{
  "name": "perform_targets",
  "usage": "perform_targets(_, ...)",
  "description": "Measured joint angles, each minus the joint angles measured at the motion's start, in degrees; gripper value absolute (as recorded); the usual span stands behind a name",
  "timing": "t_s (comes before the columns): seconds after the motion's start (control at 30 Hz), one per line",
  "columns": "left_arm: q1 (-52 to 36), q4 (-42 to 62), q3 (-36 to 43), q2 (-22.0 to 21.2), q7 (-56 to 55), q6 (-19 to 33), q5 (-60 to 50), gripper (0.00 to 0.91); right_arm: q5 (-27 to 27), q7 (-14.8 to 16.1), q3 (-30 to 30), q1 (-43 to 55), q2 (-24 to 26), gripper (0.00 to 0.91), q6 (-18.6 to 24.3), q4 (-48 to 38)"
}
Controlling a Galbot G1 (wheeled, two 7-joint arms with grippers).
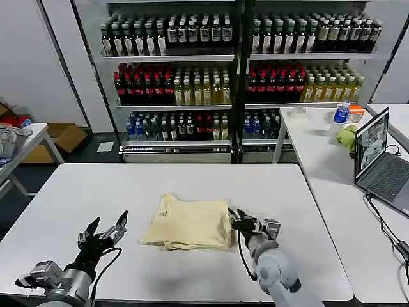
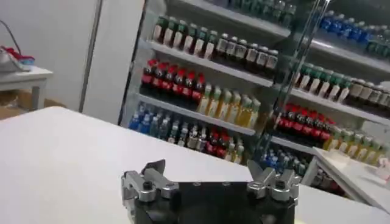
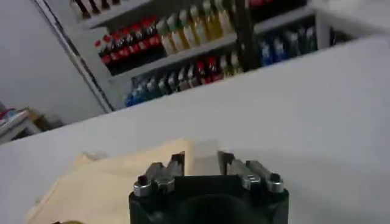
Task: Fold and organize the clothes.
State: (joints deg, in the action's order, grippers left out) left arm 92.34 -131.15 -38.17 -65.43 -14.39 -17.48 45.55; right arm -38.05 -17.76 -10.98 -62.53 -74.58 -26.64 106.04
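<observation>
One cream-yellow garment (image 1: 188, 223) lies at the centre of the white table (image 1: 77, 192), already folded into a compact, roughly square packet, its small white neck label at about 10 o'clock on the bundle. Bottom edges look layered, suggesting several folds are stacked.

At 3 o'clock of the garment, the right gripper (image 1: 238, 222) sits low over the table with its tips at the packet's right edge; the right wrist view shows the right gripper's jaws parted with bare tabletop between them and the cloth just beside one finger, so it grips nothing. Whether a tip touches the fabric cannot be told.

At 9 o'clock of the garment and apart from it, the left gripper (image 1: 107, 231) hangs above bare table, jaws spread wide and empty, as the left wrist view confirms (image 2: 210, 176).

Judged from how things lie, the folding appears largely done. What may remain is squaring the slightly uneven lower edge and placing the packet wherever "organized" is meant to be; no destination is evident. Behind, drink shelves (image 1: 236, 70) line the wall, and a laptop (image 1: 381, 163) sits on the side table at 2 o'clock.
</observation>
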Motion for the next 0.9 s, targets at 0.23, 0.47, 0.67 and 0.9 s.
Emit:
perform_targets(0.23,0.02,0.83,0.4,1.24,0.4,0.93,-3.47,0.907,15.06,2.28,-1.83,-6.23,1.79,0.907,9.24,4.38)
perform_targets(0.47,-0.28,1.57,1.44,2.29,1.0,2.24,-8.32,0.907,25.0,4.55,-5.97,-14.69,2.12,0.907,17.09,9.71)
perform_targets(0.67,-0.55,2.05,1.92,2.6,1.22,3.32,-12.4,0.907,29.37,5.86,-9.76,-21.17,1.77,0.907,22.01,13.33)
perform_targets(0.9,-0.44,2.06,1.74,2.25,1.26,4.1,-14.95,0.907,32.26,6.01,-12.61,-26.36,1.09,0.907,24.08,16.57)
